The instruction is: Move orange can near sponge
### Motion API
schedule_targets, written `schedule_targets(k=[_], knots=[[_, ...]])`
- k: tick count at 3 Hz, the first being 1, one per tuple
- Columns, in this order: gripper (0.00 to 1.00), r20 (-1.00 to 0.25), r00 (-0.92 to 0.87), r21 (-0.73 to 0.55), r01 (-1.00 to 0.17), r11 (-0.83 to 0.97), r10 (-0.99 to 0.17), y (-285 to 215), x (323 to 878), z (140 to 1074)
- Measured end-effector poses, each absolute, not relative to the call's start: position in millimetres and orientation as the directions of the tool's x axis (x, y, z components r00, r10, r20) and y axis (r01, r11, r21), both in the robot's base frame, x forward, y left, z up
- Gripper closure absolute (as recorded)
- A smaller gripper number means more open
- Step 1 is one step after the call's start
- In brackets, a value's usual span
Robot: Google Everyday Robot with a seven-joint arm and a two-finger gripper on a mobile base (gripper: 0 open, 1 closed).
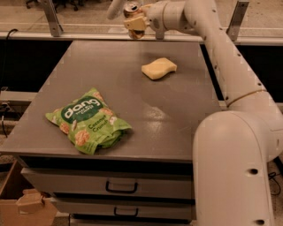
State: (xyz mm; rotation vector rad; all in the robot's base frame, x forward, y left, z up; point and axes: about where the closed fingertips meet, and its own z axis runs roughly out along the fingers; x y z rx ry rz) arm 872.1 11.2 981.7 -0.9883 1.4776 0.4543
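Note:
The orange can (131, 9) is held in my gripper (135, 22) above the far edge of the grey table (185, 114). Its silver top shows above the pale fingers (134, 23), which are shut around it. The can is lifted off the table and tilted a little. The pale yellow sponge (159, 68) lies flat on the table, nearer to me and a little to the right of the gripper, well apart from the can. My white arm (221, 48) reaches in from the right.
A green snack bag (88, 120) lies on the table's front left. Drawers (119, 187) sit below the front edge. A cardboard box (24, 205) stands on the floor at the lower left. A metal rail (79, 36) runs behind the table.

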Motion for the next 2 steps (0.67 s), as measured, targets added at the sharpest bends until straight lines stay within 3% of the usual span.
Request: schedule_targets(k=[2], knots=[[1.0, -0.912, 0.033, -0.346, -0.596, 0.725, -0.408, -128, 843, 1010]])
